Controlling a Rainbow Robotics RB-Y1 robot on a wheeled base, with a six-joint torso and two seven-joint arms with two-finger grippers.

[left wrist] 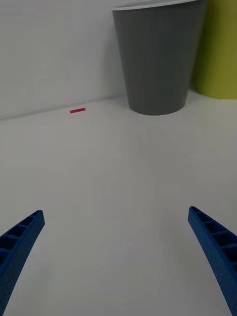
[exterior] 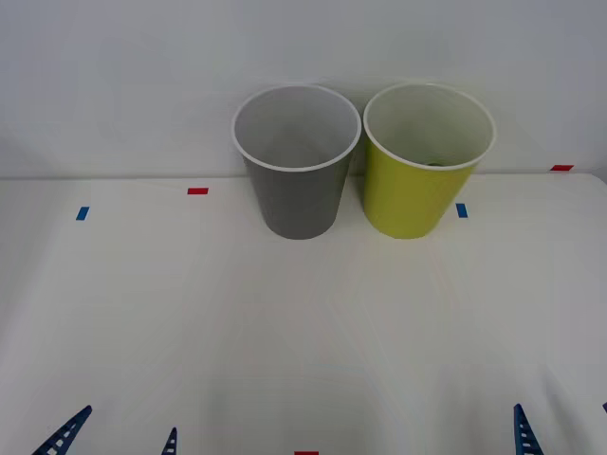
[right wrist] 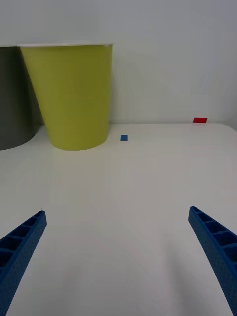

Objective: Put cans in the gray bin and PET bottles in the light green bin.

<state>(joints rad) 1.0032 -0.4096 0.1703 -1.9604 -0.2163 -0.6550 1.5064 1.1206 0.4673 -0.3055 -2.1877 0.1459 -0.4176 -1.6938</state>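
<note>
While both grippers (exterior: 119, 438) (exterior: 560, 431) hang spread apart, gray bin (exterior: 296, 180) and light green bin (exterior: 417, 185) stand on a white table (exterior: 285, 332).

My white table (exterior: 285, 332) meets a plain pale wall (exterior: 123, 76) at twelve o'clock; red tape (exterior: 197, 191) sits toward eleven, blue tape (exterior: 82, 213) at ten.

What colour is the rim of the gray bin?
White, a thin ring around the gray bin; the front view shows it best.

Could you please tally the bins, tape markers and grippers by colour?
Gray bin: 1
Light green bin: 1
Red tape markers: 3
Blue tape markers: 2
Blue-fingered grippers, both open: 2 (left gripper, right gripper)
Total: 9
</note>
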